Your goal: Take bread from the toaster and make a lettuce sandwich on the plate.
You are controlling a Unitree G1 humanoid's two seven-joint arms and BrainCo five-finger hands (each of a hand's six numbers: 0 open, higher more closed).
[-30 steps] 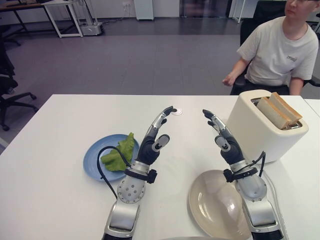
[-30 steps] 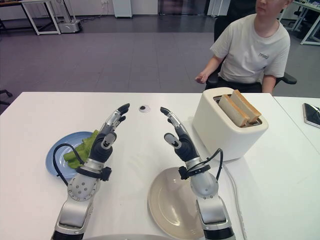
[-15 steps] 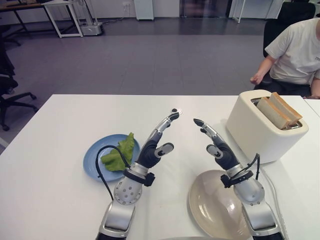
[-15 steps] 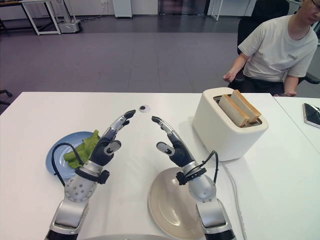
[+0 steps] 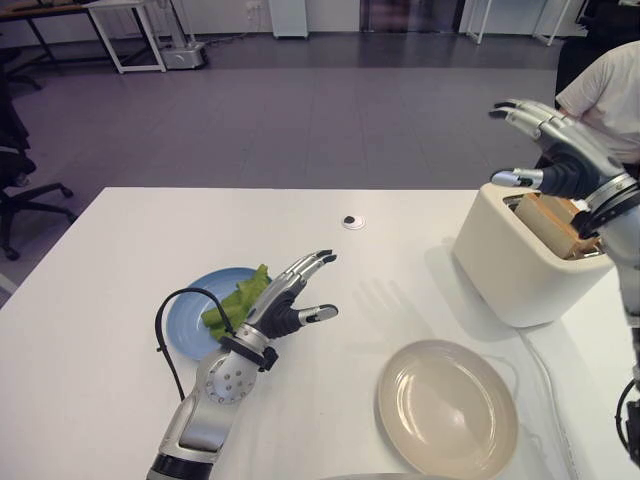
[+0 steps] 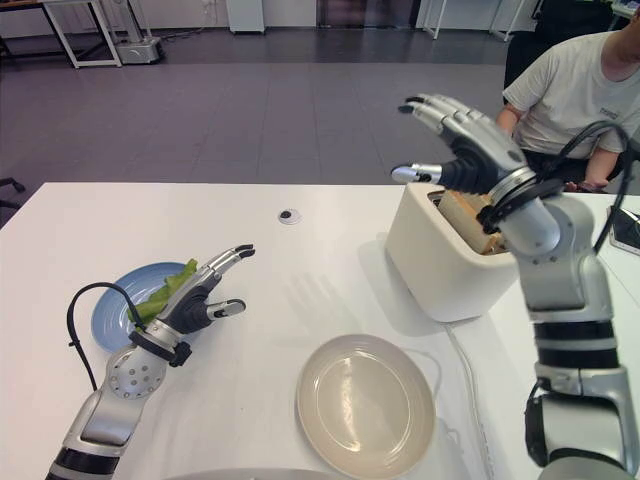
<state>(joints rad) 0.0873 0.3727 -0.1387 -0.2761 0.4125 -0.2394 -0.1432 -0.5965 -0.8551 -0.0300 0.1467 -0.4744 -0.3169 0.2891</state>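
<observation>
A cream toaster [image 5: 505, 270] stands at the right of the white table with bread slices [image 6: 462, 217] sticking out of its slots. My right hand [image 6: 458, 150] hovers open just above the toaster, fingers spread, holding nothing. A beige plate [image 5: 447, 406] lies at the front centre with nothing on it. On a blue plate [image 5: 190, 318] at the left lies a green lettuce leaf [image 5: 236, 304]. My left hand [image 5: 283, 305] is open low over the table, just right of the blue plate, close beside the lettuce.
A small dark round fitting [image 5: 350, 221] sits in the table top at the back centre. The toaster's cable [image 6: 470, 385] runs along the right of the beige plate. A phone [image 6: 626, 229] lies at the far right edge.
My right hand has risen from over the beige plate to above the toaster. My left hand has dropped lower and leftward, toward the blue plate.
</observation>
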